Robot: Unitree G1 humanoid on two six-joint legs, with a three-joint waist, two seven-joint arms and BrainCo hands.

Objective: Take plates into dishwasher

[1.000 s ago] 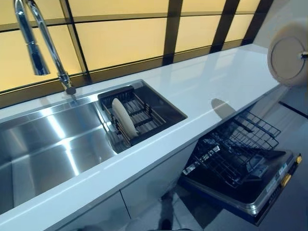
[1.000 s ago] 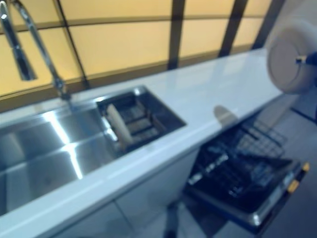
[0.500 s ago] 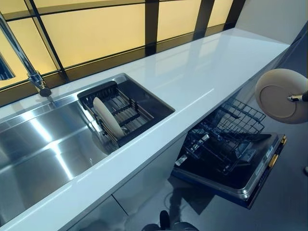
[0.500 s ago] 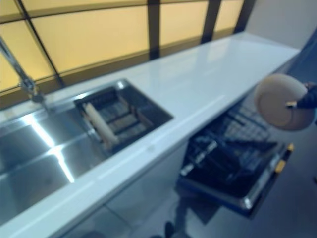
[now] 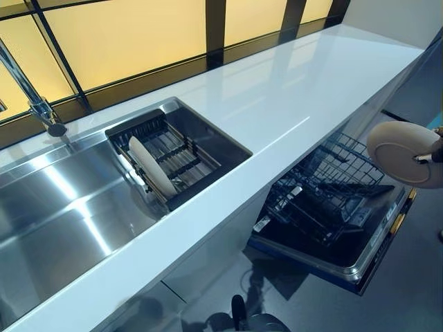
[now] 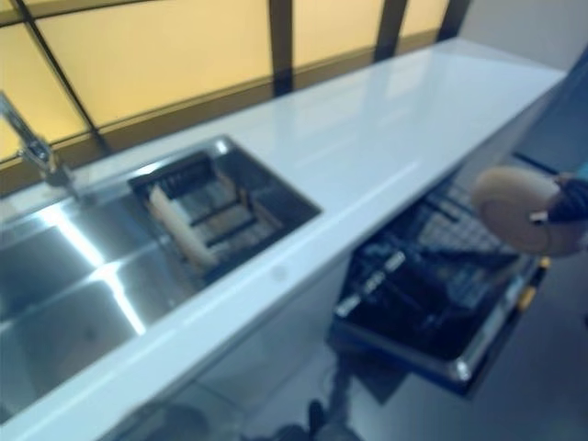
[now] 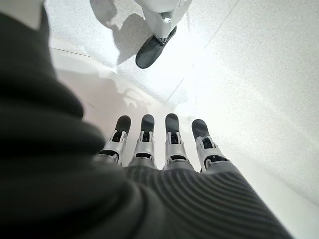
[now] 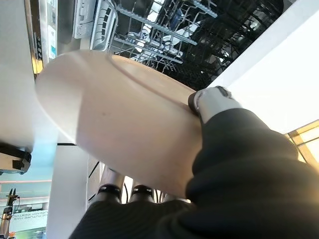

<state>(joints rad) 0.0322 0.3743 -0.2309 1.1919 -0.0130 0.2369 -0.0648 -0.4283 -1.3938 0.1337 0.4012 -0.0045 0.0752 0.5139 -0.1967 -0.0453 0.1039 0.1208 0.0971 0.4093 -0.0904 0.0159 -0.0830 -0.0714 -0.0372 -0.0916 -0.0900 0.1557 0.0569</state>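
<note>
my right hand is clamped on a beige plate, thumb on its face and fingers behind, at the right edge of the frame. the plate hangs tilted, just above and to the right of the dishwasher rack, which lies lower left of it, so i judge the move is down and leftward. a second plate stands in the sink rack. my left hand hangs relaxed, empty, over the floor.
</note>
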